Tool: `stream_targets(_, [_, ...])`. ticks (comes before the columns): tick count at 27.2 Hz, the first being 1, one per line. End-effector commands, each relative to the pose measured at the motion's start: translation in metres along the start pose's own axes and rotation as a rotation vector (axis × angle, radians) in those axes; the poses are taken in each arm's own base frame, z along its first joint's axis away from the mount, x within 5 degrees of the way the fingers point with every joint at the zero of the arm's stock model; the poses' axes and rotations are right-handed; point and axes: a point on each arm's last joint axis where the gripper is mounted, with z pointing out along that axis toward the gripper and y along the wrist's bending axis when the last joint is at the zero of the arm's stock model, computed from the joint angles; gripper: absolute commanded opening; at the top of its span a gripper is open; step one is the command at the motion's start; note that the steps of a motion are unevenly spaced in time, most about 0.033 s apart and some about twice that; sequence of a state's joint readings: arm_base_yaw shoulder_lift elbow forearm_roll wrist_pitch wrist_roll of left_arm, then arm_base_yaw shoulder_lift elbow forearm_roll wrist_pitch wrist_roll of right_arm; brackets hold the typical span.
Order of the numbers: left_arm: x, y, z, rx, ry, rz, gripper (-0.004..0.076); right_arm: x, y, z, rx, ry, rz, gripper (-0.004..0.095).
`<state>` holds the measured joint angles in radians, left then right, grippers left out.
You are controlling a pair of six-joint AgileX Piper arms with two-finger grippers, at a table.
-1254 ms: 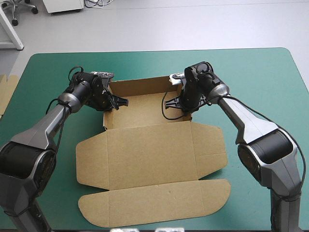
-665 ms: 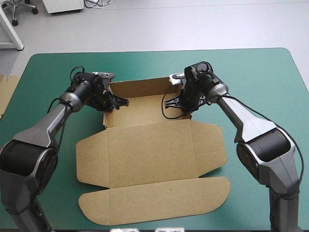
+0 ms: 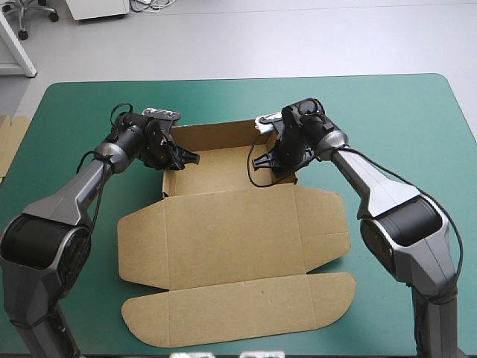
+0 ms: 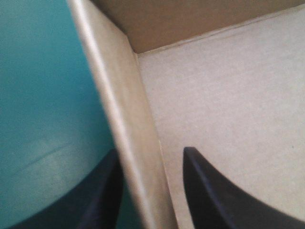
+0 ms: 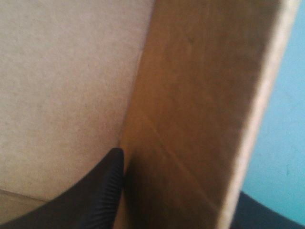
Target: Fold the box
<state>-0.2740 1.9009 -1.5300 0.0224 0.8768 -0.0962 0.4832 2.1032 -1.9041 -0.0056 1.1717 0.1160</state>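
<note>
Lets go of the brown cut-board box (image 3: 231,231), a raised tray mid-table on the teal-green cover (image 3: 387,119), astride each side wall with left gripper (image 3: 183,159) and right gripper (image 3: 265,161); seems light, stiff, easily creased; best held at wall tops.

Both arms reach inward, left gripper (image 3: 186,158) and right gripper (image 3: 258,160) each with jaws opening astride a box (image 3: 223,224) wall

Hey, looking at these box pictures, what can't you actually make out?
Right wrist view: outer finger of the right gripper, nearly all behind the box wall.
High view: how the fingers of the left gripper sit on the wall, too small.
High view: spare board at the left edge of the table, cut off by the picture's edge.
</note>
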Motion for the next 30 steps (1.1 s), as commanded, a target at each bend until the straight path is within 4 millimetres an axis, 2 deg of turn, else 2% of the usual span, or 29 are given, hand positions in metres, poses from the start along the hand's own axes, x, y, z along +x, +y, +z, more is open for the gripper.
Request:
stream_targets(1, [-0.011, -0.004, -0.022, 0.020, -0.123, -0.001, 0.0438, -0.008, -0.005, -0.031, 0.017, -0.129, -0.022, 0.0609])
stream_targets(9, [-0.018, -0.004, -0.036, 0.029, -0.221, -0.002, 0.0452, -0.016, -0.005, -0.038, 0.011, -0.195, -0.013, 0.0622])
stream_targets(16, [-0.019, -0.003, -0.045, 0.024, -0.250, 0.004, 0.0452, -0.028, -0.003, -0.073, 0.003, -0.279, -0.006, 0.0621])
stream_targets(21, [-0.022, -0.003, -0.056, 0.028, -0.302, 0.005, 0.0452, -0.030, -0.003, -0.089, -0.006, -0.290, -0.004, 0.0621])
stream_targets(30, [-0.022, 0.001, -0.101, -0.004, -0.432, 0.031, 0.0451, -0.031, -0.003, -0.108, -0.002, -0.320, -0.016, 0.0621])
